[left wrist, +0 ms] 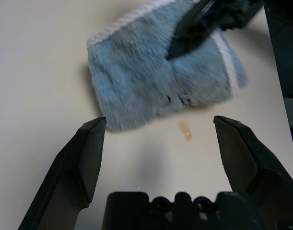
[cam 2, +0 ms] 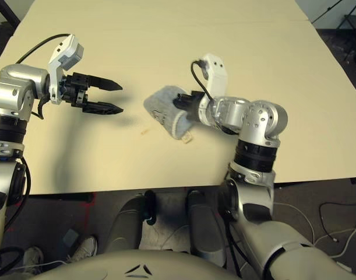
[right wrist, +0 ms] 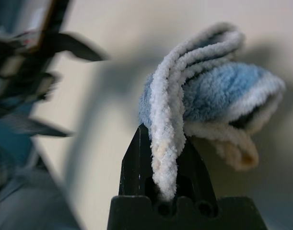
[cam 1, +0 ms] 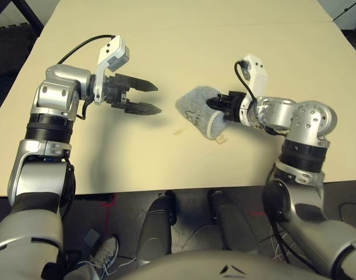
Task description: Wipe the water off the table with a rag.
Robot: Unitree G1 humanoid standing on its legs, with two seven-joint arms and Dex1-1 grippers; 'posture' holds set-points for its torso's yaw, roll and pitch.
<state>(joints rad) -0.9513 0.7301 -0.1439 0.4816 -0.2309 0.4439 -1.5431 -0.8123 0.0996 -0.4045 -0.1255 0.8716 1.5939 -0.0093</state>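
The grey-blue rag [cam 1: 200,109] with its white trim lies bunched on the beige table [cam 1: 195,35], right of centre. My right gripper [cam 1: 217,104] is shut on the rag's edge, and the cloth [right wrist: 204,91] is pinched between its black fingers [right wrist: 136,167]. A small amber spot of water [cam 1: 178,131] sits on the table just beside the rag's near-left side, also seen as a water spot [left wrist: 186,131] in the left wrist view. My left gripper [cam 1: 158,98] hovers open to the left of the rag, holding nothing and pointing at it.
The table's near edge [cam 1: 166,188] runs close to my body. Dark floor with cables [cam 2: 335,216] lies beyond the right corner, and black mats [cam 1: 9,41] show past the table's left side. Bare tabletop stretches behind both arms.
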